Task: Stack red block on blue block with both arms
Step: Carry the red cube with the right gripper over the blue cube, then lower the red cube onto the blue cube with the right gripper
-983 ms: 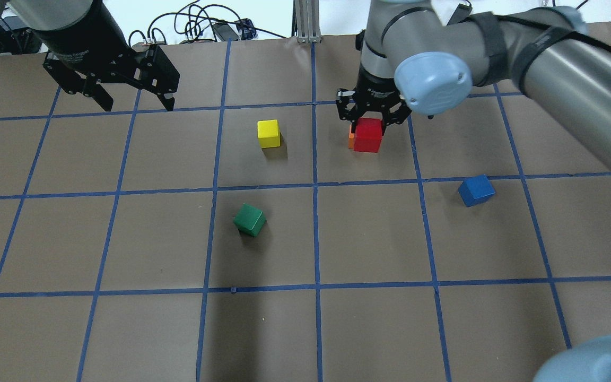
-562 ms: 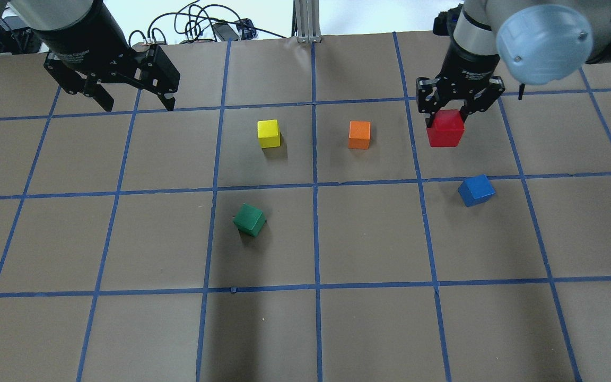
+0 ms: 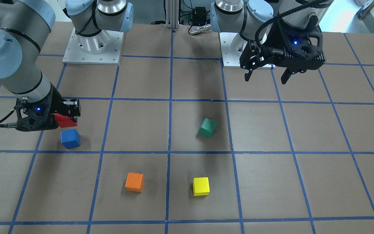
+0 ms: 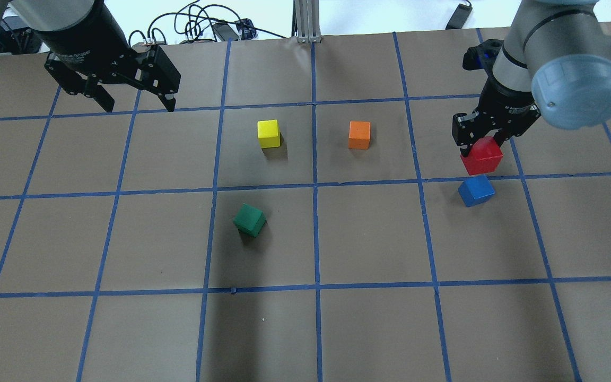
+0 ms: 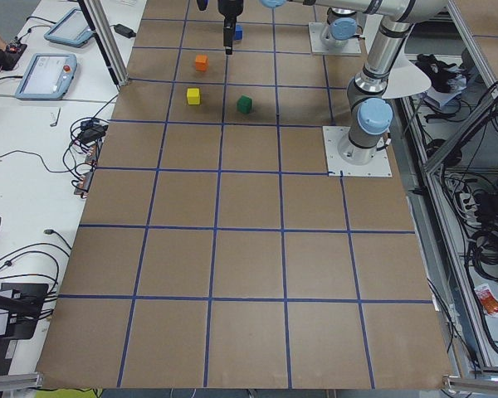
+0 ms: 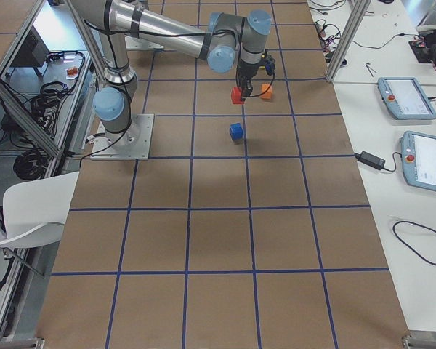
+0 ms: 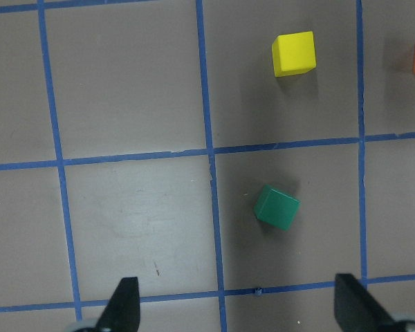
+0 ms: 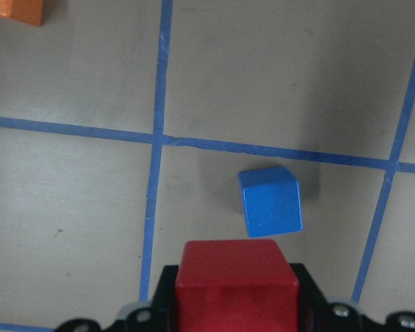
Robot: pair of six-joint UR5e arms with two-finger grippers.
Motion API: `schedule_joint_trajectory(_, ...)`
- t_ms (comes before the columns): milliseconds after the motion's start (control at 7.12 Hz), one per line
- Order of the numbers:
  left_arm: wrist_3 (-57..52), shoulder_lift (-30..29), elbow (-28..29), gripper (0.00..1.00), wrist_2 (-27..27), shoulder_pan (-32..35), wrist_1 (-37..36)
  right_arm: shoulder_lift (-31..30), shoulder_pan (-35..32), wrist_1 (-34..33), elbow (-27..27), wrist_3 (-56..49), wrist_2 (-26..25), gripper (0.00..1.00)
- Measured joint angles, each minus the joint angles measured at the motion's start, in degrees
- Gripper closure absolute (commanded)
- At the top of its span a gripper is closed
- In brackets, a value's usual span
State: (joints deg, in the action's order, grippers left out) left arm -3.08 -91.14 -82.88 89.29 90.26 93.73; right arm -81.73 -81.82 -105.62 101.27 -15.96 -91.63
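A brown-papered table (image 3: pixel 271 130), gridded in blue tape, is filling every view.

In the front-facing view the right arm (image 3: pixel 11 48) is reaching down at 9 o'clock. Its jaws are clamping the red block (image 3: pixel 65 120) on two sides. The blue block (image 3: pixel 70 138) is sitting on the table just at 6 o'clock of it. The left arm (image 3: pixel 295 13) is hanging at 1 o'clock, its jaws spread wide and gripping nothing. A green block (image 3: pixel 207 127) is lying near the centre, with an orange block (image 3: pixel 134 182) and a yellow block (image 3: pixel 201 186) toward 6 o'clock.

In the overhead view the red block is showing at 12 o'clock of the blue one, close to it but not overlapping.

In the exterior right view the near arm's jaws are holding the red block off the table, while the blue block is resting alone.

In the left wrist view two fingertips are standing far apart at the bottom edge, with bare table between them and the green block beyond.

In the right wrist view the red block is filling the gap between the jaws at 6 o'clock, and the blue block is lying at 12 o'clock of it, turned slightly against the grid.
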Motion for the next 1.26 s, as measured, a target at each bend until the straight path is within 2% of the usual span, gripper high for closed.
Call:
schedule_joint_trajectory(421, 0.0, -0.1, 0.0, 0.00, 0.0, 0.0, 0.0, -0.8, 4.3, -9.7, 6.3, -8.4, 0.6, 1.00)
schedule_joint_trajectory(1264, 0.0, 0.0, 0.0, 0.00, 0.0, 0.0, -0.1, 3.7, 4.8, -16.5, 8.2, -9.2, 2.9, 1.00)
